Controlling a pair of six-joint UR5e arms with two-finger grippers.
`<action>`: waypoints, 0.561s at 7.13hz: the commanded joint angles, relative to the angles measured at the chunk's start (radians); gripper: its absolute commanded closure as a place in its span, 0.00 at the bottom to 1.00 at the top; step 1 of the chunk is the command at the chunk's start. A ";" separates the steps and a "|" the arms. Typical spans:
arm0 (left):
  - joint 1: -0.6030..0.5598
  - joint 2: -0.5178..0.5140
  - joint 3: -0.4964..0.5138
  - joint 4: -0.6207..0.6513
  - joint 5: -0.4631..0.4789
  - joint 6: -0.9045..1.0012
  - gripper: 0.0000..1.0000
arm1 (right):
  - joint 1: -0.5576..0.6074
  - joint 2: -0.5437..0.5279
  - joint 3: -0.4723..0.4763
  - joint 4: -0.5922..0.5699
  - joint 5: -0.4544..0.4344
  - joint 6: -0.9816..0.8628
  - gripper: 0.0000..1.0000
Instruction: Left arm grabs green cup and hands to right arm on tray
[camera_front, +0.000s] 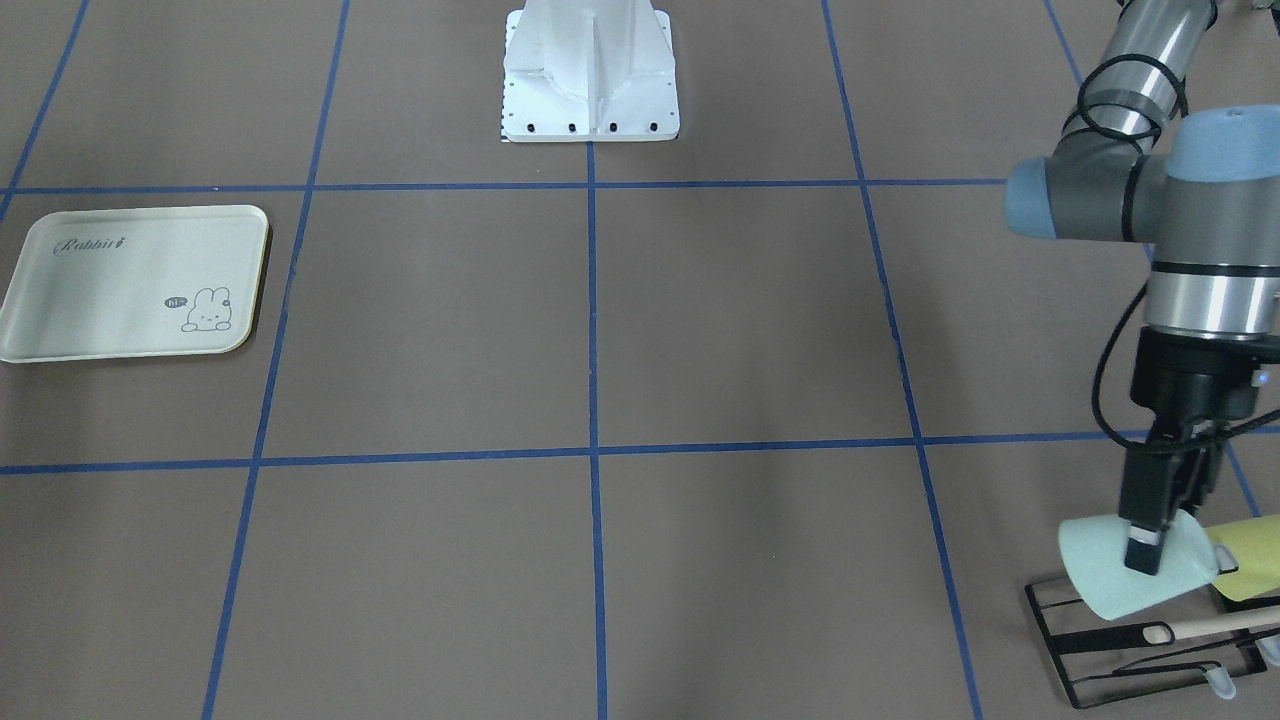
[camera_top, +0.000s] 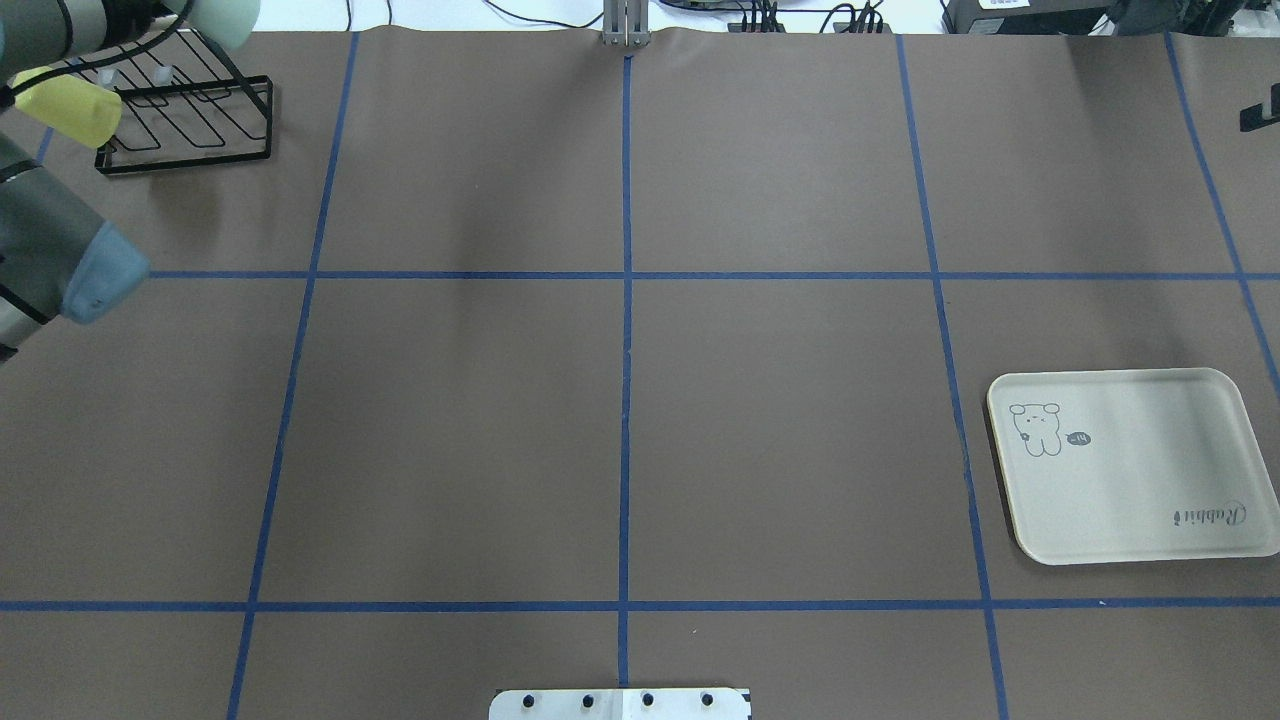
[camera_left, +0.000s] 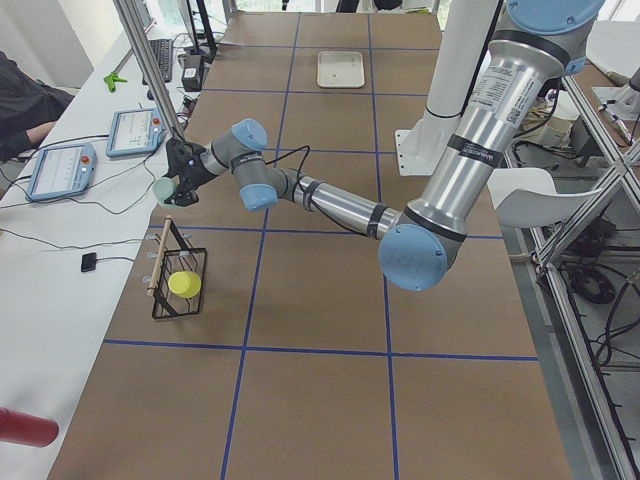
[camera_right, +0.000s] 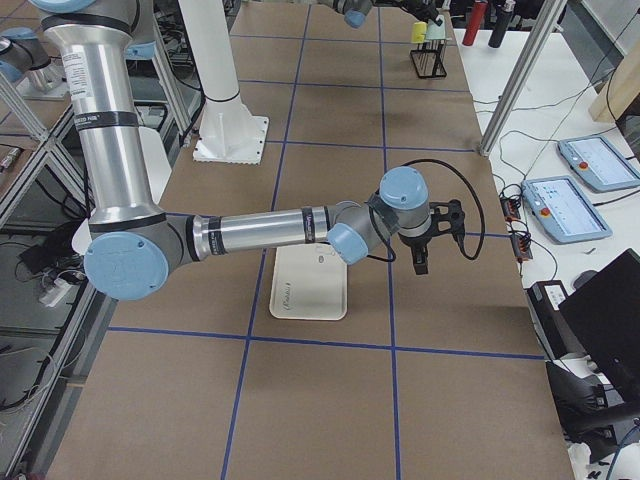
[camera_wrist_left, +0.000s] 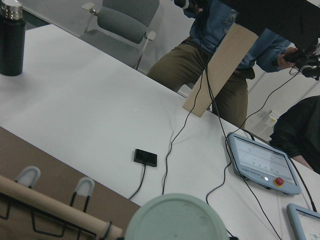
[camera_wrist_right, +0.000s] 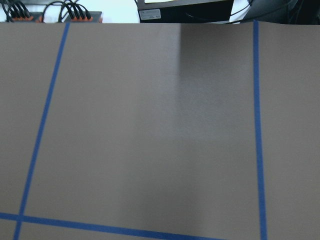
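Observation:
My left gripper is shut on the pale mint-green cup, with one black finger pressed against its wall. It holds the cup tilted on its side in the air over the black wire rack. The cup's round base fills the bottom of the left wrist view. The cream tray with the rabbit drawing lies bare at the table's other end. In the exterior right view my right gripper hangs just past the tray. It is open.
A yellow-green cup sits on the black wire rack, which carries a wooden rod. The white robot base stands mid-table. Beyond the table edge are teach pendants, cables, a dark bottle and people.

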 joint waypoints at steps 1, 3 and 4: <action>0.102 0.000 -0.083 -0.003 -0.002 -0.211 0.72 | -0.062 0.042 0.006 0.177 0.036 0.330 0.01; 0.171 0.000 -0.170 0.002 -0.002 -0.409 0.72 | -0.143 0.079 0.007 0.367 0.034 0.604 0.01; 0.194 0.000 -0.192 0.002 -0.002 -0.498 0.72 | -0.185 0.099 0.010 0.421 0.034 0.679 0.01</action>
